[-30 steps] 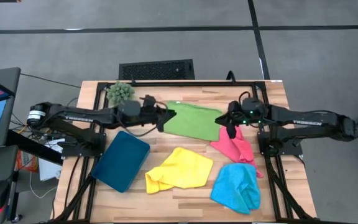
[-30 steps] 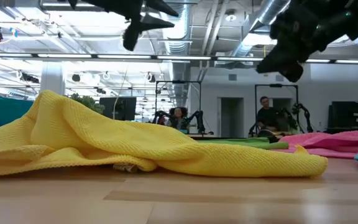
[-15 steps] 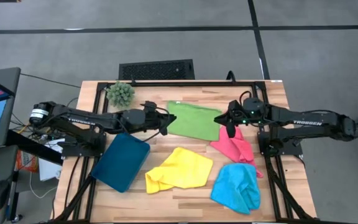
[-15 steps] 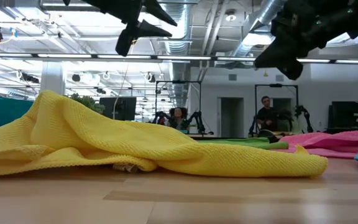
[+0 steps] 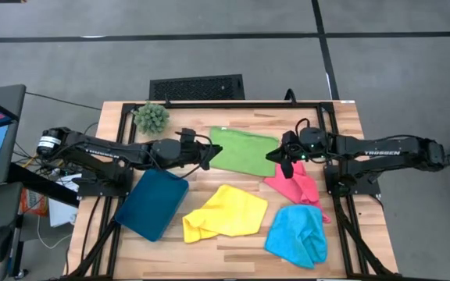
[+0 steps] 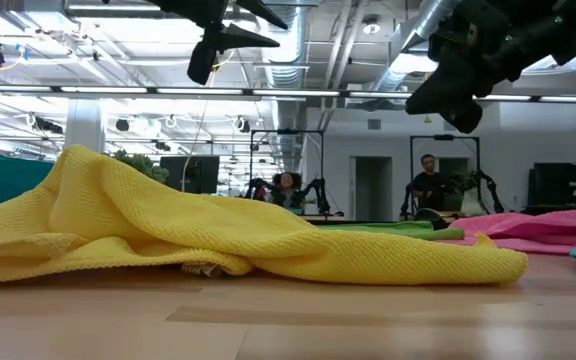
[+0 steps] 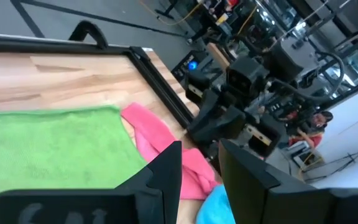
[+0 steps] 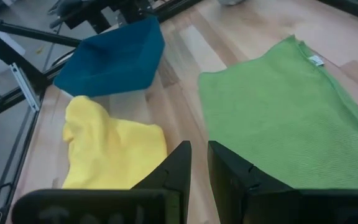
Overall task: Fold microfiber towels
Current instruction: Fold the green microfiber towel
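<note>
Four towels: all lie on the wooden table (image 5: 350,125), none held.
Light blue towel (image 5: 297,234): crumpled at the near right, unmoved since a second ago.
Yellow towel (image 5: 225,212): rumpled at the near middle, just right of the teal tray (image 5: 151,201); same place as before.
Pink towel (image 5: 295,184): bunched beside the green one's right edge, unchanged.
Green towel (image 5: 245,150): spread flat at the far middle, between the two grippers, as it lay earlier.
Left gripper (image 5: 213,156): raised off the table over the green towel's left edge, fingers a narrow gap apart and empty; it has come slightly nearer from its spot a second ago.
Right gripper (image 5: 283,160): hangs over the green towel's right edge where the pink towel begins, fingers nearly together, holding nothing; it has shifted slightly left since the earlier frame.
Plant ball (image 5: 151,117): far left corner, not moved.
</note>
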`<state>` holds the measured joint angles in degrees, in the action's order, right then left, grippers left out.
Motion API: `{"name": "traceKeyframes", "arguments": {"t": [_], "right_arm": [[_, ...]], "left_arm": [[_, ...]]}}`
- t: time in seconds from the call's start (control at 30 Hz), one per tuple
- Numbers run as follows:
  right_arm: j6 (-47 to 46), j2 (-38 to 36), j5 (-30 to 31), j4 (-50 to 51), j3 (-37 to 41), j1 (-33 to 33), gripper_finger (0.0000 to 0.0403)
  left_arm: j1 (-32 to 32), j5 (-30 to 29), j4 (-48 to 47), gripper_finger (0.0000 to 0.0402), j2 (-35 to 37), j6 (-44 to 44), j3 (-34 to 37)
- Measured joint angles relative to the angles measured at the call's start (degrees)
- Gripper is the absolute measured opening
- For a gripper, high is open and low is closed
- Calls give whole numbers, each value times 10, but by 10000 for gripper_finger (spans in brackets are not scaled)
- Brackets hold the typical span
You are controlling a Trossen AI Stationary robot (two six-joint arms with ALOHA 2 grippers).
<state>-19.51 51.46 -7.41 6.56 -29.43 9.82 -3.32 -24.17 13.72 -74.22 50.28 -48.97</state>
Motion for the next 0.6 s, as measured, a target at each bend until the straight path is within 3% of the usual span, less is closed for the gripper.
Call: {"name": "traceKeyframes", "arguments": {"t": [0.23, 0.6], "right_arm": [[4, 0, 0, -2, 0, 3, 79], [5, 0, 0, -16, 0, 16, 79]], "left_arm": [[2, -100, 0, 103, 0, -38, 0], [1, -112, 2, 184, 0, -15, 0]]}}
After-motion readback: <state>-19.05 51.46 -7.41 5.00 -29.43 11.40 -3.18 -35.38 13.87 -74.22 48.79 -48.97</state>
